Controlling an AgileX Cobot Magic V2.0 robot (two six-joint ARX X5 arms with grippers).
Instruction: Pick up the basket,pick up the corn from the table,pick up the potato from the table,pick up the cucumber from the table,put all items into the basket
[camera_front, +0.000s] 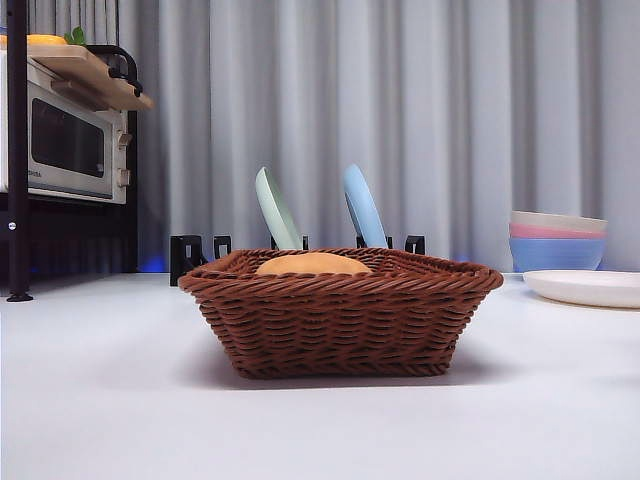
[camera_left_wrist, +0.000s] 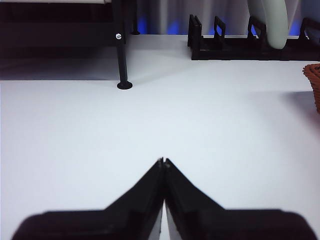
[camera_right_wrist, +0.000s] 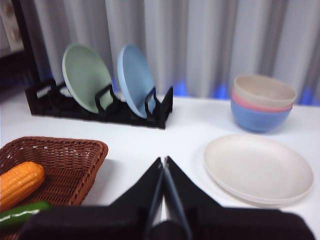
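Front view shows only the potato (camera_front: 313, 264) above the basket (camera_front: 340, 325) rim; right wrist adds corn (camera_right_wrist: 19, 183) and cucumber (camera_right_wrist: 22, 213) inside. Left gripper (camera_left_wrist: 163, 162) and right gripper (camera_right_wrist: 163, 162) hang over the table (camera_left_wrist: 75, 140), jaws pressed together, empty.

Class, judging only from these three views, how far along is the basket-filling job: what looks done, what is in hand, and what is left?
Looks done: the corn and cucumber lie inside the basket, and a tan rounded top showing above its rim is probably the potato. In hand: nothing; the left gripper and right gripper are both shut and empty, clear of the basket. Left: seemingly nothing.
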